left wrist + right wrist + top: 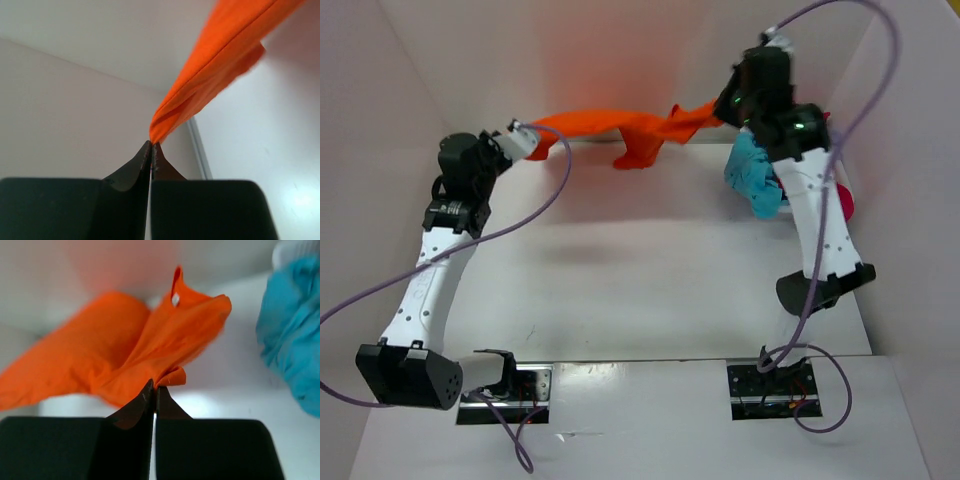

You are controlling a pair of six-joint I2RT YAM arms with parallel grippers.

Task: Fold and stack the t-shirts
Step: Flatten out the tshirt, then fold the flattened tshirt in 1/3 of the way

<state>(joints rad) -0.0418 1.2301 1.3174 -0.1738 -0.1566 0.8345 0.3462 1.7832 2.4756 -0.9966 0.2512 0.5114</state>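
An orange t-shirt (620,128) hangs stretched in the air across the far side of the table, held at both ends. My left gripper (523,131) is shut on its left end; in the left wrist view the cloth (210,75) runs up and right from the closed gripper (151,144). My right gripper (725,112) is shut on its right end; in the right wrist view the shirt (125,350) bunches above the closed gripper (154,385). A fold of the shirt sags at the middle.
A crumpled blue t-shirt (755,175) lies at the far right beside my right arm, also in the right wrist view (295,335). A red item (844,203) shows behind that arm. White walls enclose the table (620,290) on left, back and right.
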